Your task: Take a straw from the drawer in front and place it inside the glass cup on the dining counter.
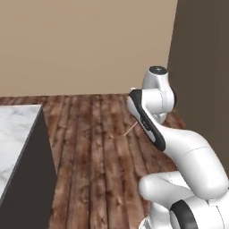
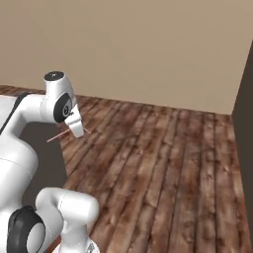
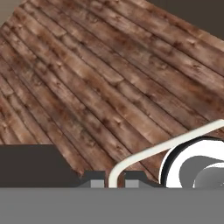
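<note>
Hanging folded above the plank floor (image 1: 94, 147), jaws (image 2: 77, 129) pinching the straw (image 2: 58, 135).

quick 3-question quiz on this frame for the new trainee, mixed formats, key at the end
1. True or false: the gripper is shut on the straw.
2. Multiple choice: what lies under the gripper in the hand view? A) a sink B) the wooden floor C) a stove.
3. Fill in: in the left base view, the white marble dining counter sits at the ___ edge of the picture.

Key:
1. True; the thin pinkish stick pokes out to both sides of the closed fingers.
2. B.
3. Left.
</note>
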Controlling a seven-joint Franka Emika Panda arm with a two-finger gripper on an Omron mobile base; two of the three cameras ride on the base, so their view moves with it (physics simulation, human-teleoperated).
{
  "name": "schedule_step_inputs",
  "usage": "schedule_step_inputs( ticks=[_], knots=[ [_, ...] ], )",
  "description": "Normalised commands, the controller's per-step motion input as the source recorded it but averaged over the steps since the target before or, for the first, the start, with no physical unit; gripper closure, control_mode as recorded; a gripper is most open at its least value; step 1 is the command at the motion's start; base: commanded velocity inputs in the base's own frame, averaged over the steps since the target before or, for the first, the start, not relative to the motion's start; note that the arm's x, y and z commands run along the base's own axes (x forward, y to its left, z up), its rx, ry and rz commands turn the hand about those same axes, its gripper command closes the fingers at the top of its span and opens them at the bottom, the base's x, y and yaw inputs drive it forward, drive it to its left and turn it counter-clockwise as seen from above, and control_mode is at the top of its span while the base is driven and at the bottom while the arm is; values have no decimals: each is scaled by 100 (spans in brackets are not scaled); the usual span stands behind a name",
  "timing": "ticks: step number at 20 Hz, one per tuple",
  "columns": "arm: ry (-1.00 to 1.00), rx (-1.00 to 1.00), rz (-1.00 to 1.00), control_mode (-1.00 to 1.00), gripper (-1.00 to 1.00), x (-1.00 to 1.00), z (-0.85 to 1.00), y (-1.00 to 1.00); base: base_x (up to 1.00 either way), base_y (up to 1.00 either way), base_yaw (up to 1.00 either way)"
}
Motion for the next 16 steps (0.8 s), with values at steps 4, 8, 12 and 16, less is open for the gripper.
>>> schedule_step_inputs(
  ticks=[4, 8, 12, 16],
  knots=[
    [0, 0, 0, 100, 100, 0, 0, 0, 100, -44, 34],
    [0, 0, 0, 100, 100, 0, 0, 0, 100, -51, 31],
    [0, 0, 0, 100, 100, 0, 0, 0, 100, -54, 35],
    [0, 0, 0, 100, 100, 0, 0, 0, 100, -53, 38]
  ],
)
